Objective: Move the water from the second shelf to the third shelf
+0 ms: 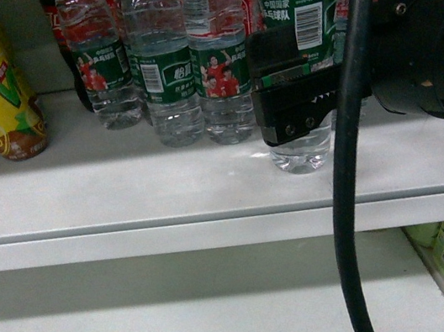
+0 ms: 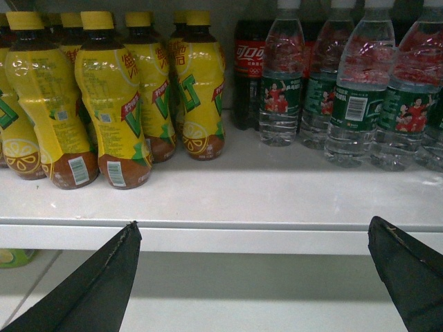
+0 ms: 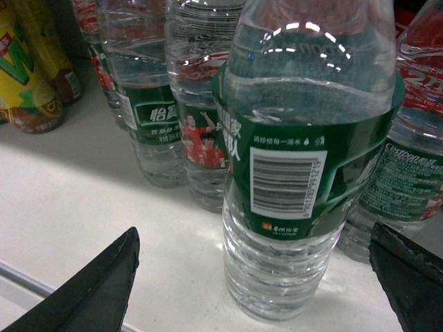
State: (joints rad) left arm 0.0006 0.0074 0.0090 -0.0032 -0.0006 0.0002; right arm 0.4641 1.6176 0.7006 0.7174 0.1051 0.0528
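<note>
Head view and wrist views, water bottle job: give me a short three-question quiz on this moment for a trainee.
1. True or false: the right tool is clamped shut on the front water bottle.
2. Which drinks fill the left end of the shelf in the left wrist view? A) yellow-labelled bottles B) milk cartons C) soda cans
3. In one word, what does the left tool hold?

Key: 1 false, its fingers stand apart on either side of the bottle; 2 A; 3 nothing, it is open below the shelf edge.
</note>
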